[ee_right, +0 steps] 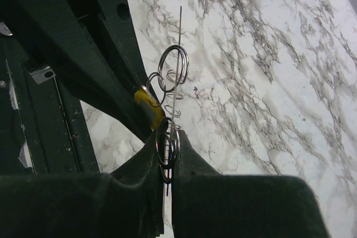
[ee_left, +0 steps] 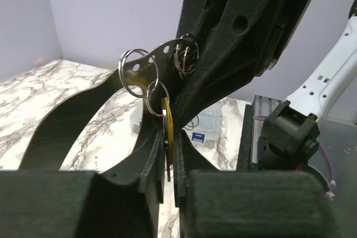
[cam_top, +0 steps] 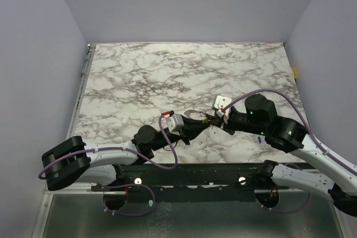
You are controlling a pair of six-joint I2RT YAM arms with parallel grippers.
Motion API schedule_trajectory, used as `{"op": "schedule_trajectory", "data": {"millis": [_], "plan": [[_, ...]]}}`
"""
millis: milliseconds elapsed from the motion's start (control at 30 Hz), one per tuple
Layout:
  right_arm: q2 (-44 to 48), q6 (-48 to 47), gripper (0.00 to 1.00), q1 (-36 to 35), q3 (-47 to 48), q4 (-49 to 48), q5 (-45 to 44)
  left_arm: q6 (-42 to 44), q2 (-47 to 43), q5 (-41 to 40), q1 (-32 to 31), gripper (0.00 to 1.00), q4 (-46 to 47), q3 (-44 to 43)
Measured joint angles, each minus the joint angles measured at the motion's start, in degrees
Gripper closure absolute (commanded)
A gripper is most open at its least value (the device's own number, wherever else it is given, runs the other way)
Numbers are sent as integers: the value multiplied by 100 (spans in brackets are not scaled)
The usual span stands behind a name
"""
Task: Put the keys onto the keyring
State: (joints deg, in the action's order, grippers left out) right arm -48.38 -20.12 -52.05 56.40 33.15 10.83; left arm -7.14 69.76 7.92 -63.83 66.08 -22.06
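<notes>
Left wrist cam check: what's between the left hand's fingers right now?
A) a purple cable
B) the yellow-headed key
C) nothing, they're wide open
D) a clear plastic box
B: in the left wrist view the left hand is pinched on the yellow key, whose thin edge stands up between its fingers, just below the keyring.

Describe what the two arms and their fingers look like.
Both the left arm and right arm have white links, bulky black joints and a looping purple cable. A white camera block sits at each wrist. The fingers are matte black, tapered, with a fine ribbed texture.
</notes>
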Motion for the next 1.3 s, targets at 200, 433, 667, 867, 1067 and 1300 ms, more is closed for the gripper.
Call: {"op": "schedule_trajectory", "data": {"millis": [200,433,667,867,1067,1300], "plan": [[17,0,100,2,-2,11,-46,-33,-15,-92,-7,100,26,0],[20,2,100,2,-107,-13,-328,-328,-293,-94,-7,100,-396,-7],[50,79,100,-9,-420,-87,-466,-837,-1088,-140,-20,100,-1851,-146],[44,190,99,-11,-555,-323,-468,-997,-1593,-356,-28,100,-3591,-682],[-33,260,97,-9,-616,-369,-448,-955,-1174,-562,-39,100,-6004,-2243],[-20,205,99,-7,-772,-310,-136,-634,-841,-1027,-42,100,-8199,-3189]]}}
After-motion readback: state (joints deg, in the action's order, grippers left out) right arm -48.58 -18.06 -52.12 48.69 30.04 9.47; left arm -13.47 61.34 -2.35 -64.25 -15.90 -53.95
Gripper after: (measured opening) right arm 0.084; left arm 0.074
